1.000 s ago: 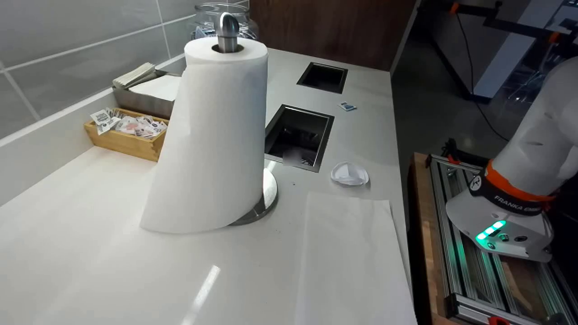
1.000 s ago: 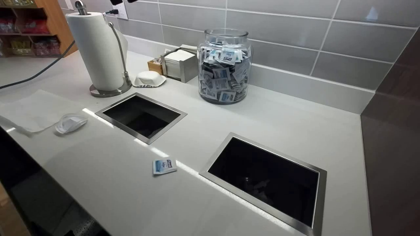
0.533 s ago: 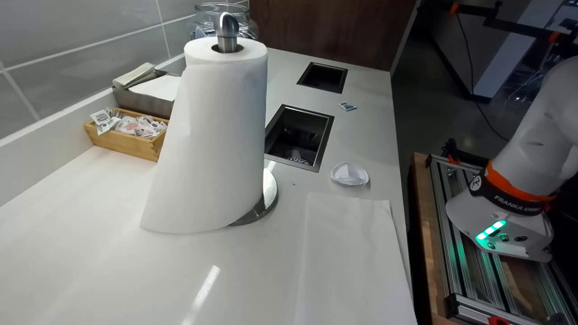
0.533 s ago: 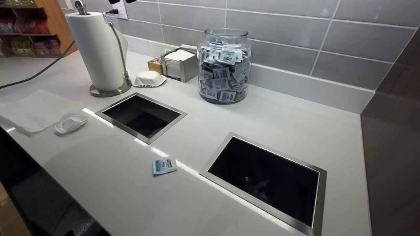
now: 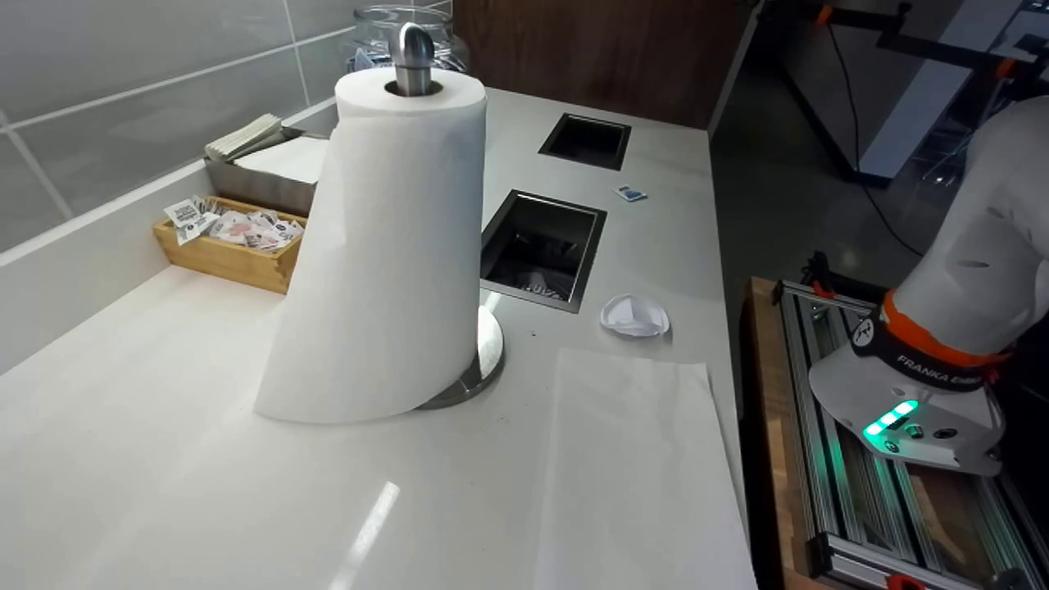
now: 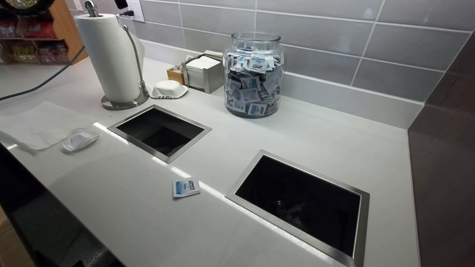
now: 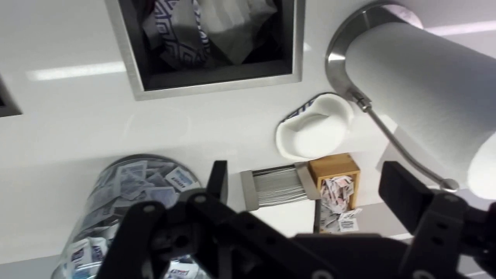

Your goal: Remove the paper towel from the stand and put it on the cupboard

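Plainly, the paper towel (image 5: 401, 246) has yet to leave its stand (image 7: 336, 69)

It sits upright on the round base (image 6: 124, 105), its hollow middle around what must be the stand's rod, since only the knob (image 5: 413, 47) pokes out on top. That fit keeps the roll from sliding sideways, so it will probably have to go straight up past the knob. A thin side arm (image 7: 387, 134) runs alongside, presumably to check the unwinding, though one loose sheet (image 5: 303, 360) flares away at the bottom all the same.

Over the cupboard (image 5: 246, 492), the gripper (image 7: 305, 174) has its fingers (image 7: 403, 193) spread wide apart with nothing held: the napkin holder (image 7: 249, 190) shows through the gap. Such a spread would suit something thick, though the roll may prove too fat to straddle. How near one finger comes to the side arm, the wrist view cannot tell.

Stand and roll both rest on the cupboard, so the job looks like parting the two and setting the roll on its flat top, away from the cut-out (image 6: 148, 122) beside the base.
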Robot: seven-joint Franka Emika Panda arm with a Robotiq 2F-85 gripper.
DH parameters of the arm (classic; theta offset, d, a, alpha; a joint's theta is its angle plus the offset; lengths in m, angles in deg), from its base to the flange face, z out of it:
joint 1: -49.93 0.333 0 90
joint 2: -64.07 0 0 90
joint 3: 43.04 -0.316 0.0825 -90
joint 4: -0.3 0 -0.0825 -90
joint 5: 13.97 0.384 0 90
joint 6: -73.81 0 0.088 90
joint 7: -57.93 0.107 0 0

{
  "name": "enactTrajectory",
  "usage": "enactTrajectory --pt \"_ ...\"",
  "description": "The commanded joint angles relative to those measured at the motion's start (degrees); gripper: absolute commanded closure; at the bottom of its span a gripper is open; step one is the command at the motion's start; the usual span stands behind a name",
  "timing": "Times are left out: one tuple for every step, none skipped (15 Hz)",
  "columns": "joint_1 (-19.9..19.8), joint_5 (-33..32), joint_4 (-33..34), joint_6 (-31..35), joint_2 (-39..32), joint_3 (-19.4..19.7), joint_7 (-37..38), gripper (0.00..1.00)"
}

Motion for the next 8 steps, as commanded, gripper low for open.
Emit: enactTrajectory --pt "2.04 5.22 -0.39 0.10 -2.01 -1.02 -0.59 0.00" --pt "2.38 5.08 -0.40 0.95 -2.95 -1.87 -0.58 0.00" --pt "1.22 3.43 0.10 -0.14 -1.78 -1.56 -0.15 0.00" --pt "1.61 3.74 0.09 -0.05 -2.40 -2.01 -0.14 0.00" --pt "1.81 3.86 0.09 0.03 -2.84 -2.32 -0.14 0.00" --pt "1.89 3.90 0.10 0.07 -3.10 -2.44 -0.13 0.00" --pt "1.89 3.92 0.11 0.08 -3.21 -2.43 -0.13 0.00" --pt "2.46 5.28 0.34 0.08 -3.65 -2.31 -0.89 0.00"
